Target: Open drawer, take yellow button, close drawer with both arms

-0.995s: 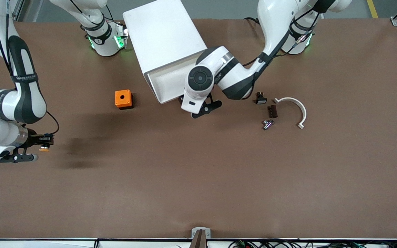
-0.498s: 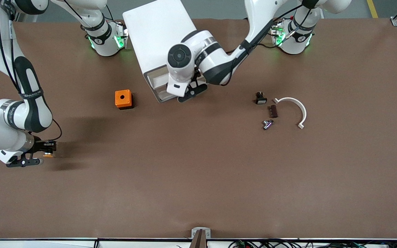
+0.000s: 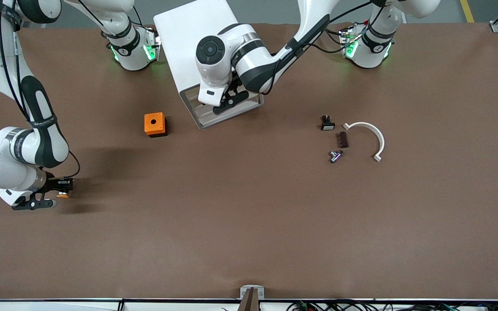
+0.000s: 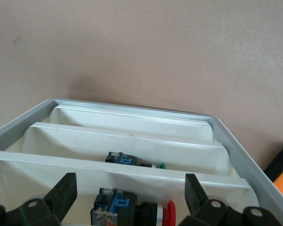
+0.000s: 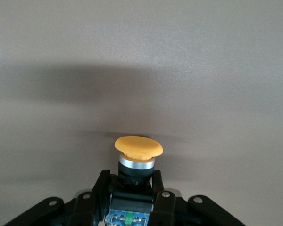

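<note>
The button (image 5: 138,147), with an orange-yellow cap, black body and bluish rear, is held in my right gripper (image 5: 132,188), which is shut on its body. In the front view that gripper (image 3: 61,188) is low over the table at the right arm's end, with the button's cap (image 3: 63,195) at its tip. The white cabinet (image 3: 201,47) has its drawer (image 3: 231,114) pulled open. My left gripper (image 3: 227,97) is open and empty over the drawer. In the left wrist view (image 4: 127,197) it hangs above the drawer's compartments (image 4: 132,141).
The drawer holds a red-capped button (image 4: 132,212) and a green-capped one (image 4: 134,161). An orange cube with a round hole (image 3: 154,124) stands beside the drawer. A black part with a white face (image 3: 327,123), a dark block (image 3: 342,139), a metal piece (image 3: 336,155) and a white curved bracket (image 3: 372,136) lie toward the left arm's end.
My left gripper has moved from in front of the drawer to over its inside. My right gripper has sunk lower toward the table with the button.
</note>
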`<state>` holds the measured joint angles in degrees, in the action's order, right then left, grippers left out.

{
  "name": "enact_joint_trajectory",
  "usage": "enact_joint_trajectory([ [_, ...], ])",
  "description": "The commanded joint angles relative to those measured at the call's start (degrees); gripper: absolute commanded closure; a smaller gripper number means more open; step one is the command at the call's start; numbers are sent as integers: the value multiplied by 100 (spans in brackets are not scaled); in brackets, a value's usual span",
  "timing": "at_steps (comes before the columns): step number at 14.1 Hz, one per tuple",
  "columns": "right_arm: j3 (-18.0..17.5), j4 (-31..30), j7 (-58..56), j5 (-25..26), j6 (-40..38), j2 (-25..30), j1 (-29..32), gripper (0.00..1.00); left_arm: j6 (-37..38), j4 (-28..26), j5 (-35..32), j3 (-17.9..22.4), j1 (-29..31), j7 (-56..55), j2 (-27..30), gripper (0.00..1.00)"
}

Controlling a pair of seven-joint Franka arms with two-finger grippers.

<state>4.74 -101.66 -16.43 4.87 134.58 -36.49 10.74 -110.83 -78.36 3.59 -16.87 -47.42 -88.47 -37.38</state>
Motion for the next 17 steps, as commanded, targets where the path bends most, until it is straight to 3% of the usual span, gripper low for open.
enact_joint_trajectory([
  [1, -131, 84, 34, 32, -2, -16, 139, 3, -132, -65, 1, -10, -215, -337, 117, 0],
  [4, -140, 102, 43, 32, -116, 255, 130, 0, -150, -65, 2, 8, -180, -233, 134, 0],
  [6, -158, 128, 96, 6, -615, 580, 113, 0, -150, -74, -33, 69, -14, 82, 231, 0],
  [9, -175, 128, 481, -398, -1564, 1230, 34, 0, -150, -74, -104, 69, 609, 1276, 310, 0],
  [13, -184, 137, 1350, -478, -2654, 2083, -370, 0, -106, -74, -174, 87, 1409, 2841, 459, 0],
  [17, -175, 137, 1905, -591, -3499, 2856, -678, 0, 236, -92, -912, 69, 2226, 4430, 705, 0],
])
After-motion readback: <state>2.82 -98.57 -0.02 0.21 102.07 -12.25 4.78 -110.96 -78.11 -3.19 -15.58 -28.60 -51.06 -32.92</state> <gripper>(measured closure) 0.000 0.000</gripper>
